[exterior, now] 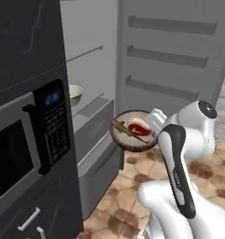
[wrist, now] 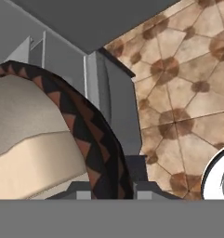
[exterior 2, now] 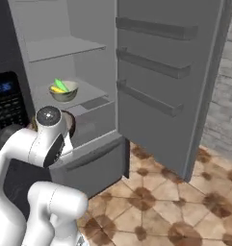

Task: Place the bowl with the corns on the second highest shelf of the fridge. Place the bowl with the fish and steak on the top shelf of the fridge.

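Observation:
A dark brown shallow bowl (exterior: 132, 135) with a zigzag rim hangs in the air in front of the open fridge (exterior: 93, 28), level with its drawer. In it lie the red steak (exterior: 138, 127) and a brownish fish piece (exterior: 122, 128). My gripper (exterior: 153, 122) is shut on the bowl's right rim. In the hand view that rim (wrist: 88, 130) runs down between my gripper's (wrist: 111, 188) fingertips. The bowl with the corns (exterior 2: 63, 90) (exterior: 75, 94) stands on the second highest shelf (exterior 2: 91, 93). The top shelf (exterior 2: 64, 48) above it is bare.
The fridge door (exterior 2: 156, 72) stands open to the right, with three bins across it. A grey drawer (exterior: 97, 140) juts out below the shelves. The black microwave control panel (exterior: 52, 119) is to the left. The floor (exterior 2: 161, 206) is brown tile.

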